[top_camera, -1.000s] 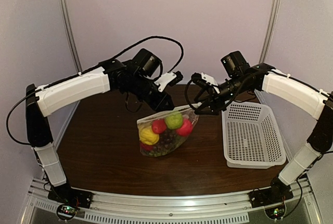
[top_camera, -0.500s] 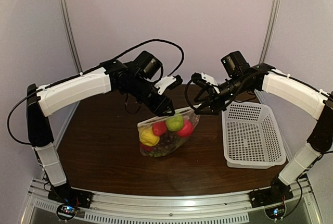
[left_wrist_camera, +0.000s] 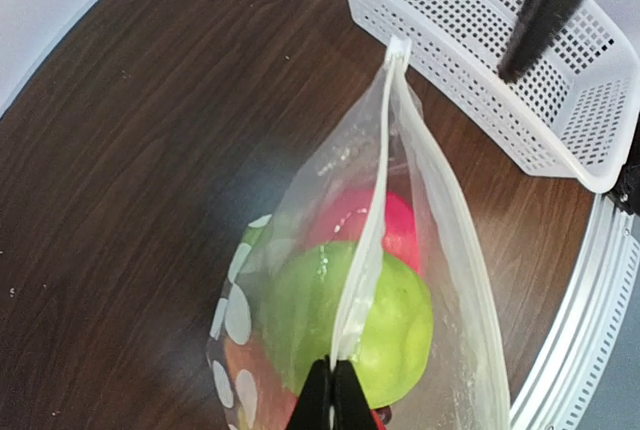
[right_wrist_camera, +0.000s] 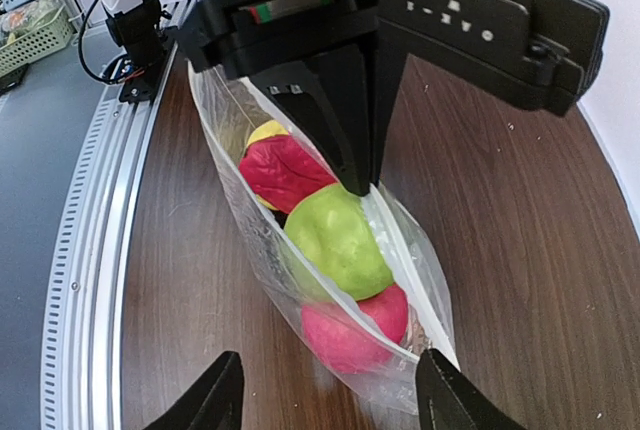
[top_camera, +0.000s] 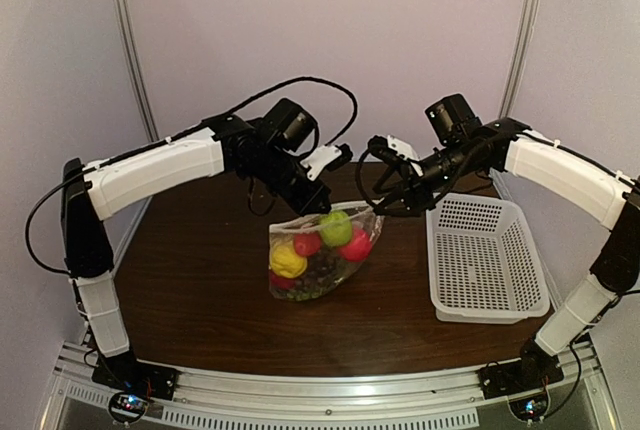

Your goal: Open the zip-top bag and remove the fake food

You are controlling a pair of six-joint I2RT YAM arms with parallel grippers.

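top view and both wrist views, two-arm rig at a dark wooden table [top_camera: 190,280]. the zip-top bag [top_camera: 318,258] stands near the middle of the table, just left of the white basket [top_camera: 487,260] and apart from it. its bottom rests on the wood and its top edge is lifted toward the far side.

the left gripper [left_wrist_camera: 331,392] reaches in from the left. its fingers are pressed together, pinching one lip of the bag's mouth at the zip strip. from that pinch the strip runs taut to the bag's right corner. there it meets the second lip, which bows away, so the mouth gapes between them. white dots [left_wrist_camera: 238,312] show on the bag's left wall.

the fake food [top_camera: 312,252] is all inside the bag. a green apple [right_wrist_camera: 340,240] lies uppermost, directly below the pinch. a pink fruit [right_wrist_camera: 355,332] sits toward the right end, and a red fruit [right_wrist_camera: 283,170] and a yellow lemon [right_wrist_camera: 264,133] toward the left end. dark grapes lie low in the bag in the top view.

the right gripper [right_wrist_camera: 330,400] hovers at the bag's right end with its fingers spread wide, holding nothing. the bag's corner lies close to one finger; contact cannot be told.
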